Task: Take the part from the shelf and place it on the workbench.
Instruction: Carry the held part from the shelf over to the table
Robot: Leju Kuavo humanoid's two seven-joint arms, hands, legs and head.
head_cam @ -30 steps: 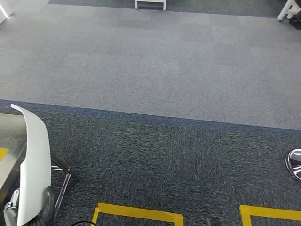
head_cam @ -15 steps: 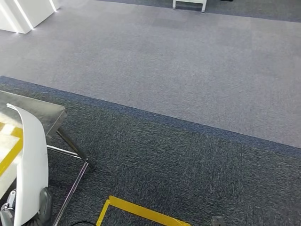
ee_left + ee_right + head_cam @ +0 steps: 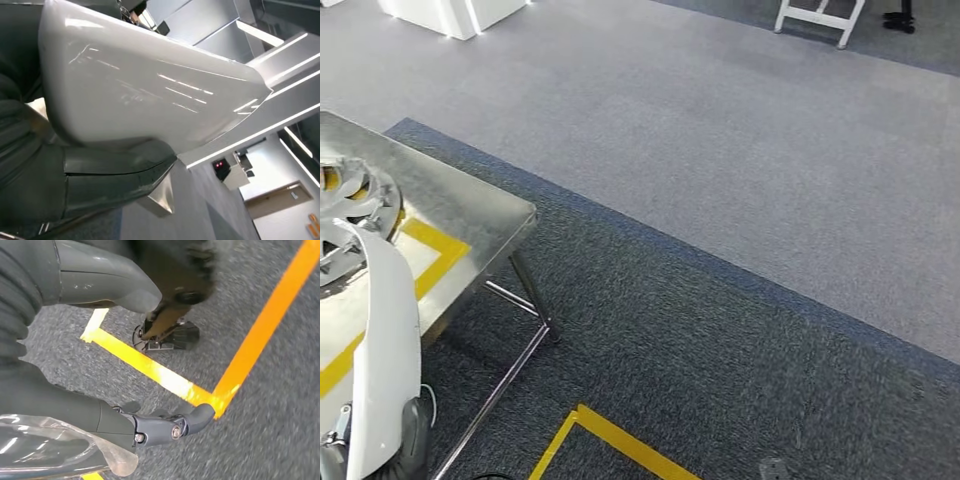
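Left hand (image 3: 56, 185) grips the white part (image 3: 388, 350) upright beside the steel surface (image 3: 463, 205), mid-carry; next, I judge, it must reach over and lower it there.

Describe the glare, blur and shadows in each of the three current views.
Head view: sharp; the steel workbench has a soft sheen and casts a faint shadow on the carpet. Left wrist view: bright streaks of ceiling light glare across the glossy white part. Right wrist view: the dark fingers are fairly sharp, and the yellow floor tape is fairly crisp.
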